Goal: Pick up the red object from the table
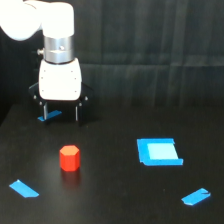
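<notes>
- One red object (69, 158) stands upright on the black bench (110, 200), lower left of centre, nothing touching it; free to approach from above.
- Gripper (60, 113) hangs at upper left, above and behind the block, well apart.
- Fingers spread wide, holding nothing.
- Blue square patch (158, 152) lies to the right.

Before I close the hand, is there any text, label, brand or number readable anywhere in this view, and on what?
None: no readable text anywhere.
The red object has plain faces.
The blue square patch and the tape strips are unmarked.
The white arm housing above the hand shows no logo or number at this resolution.
</notes>
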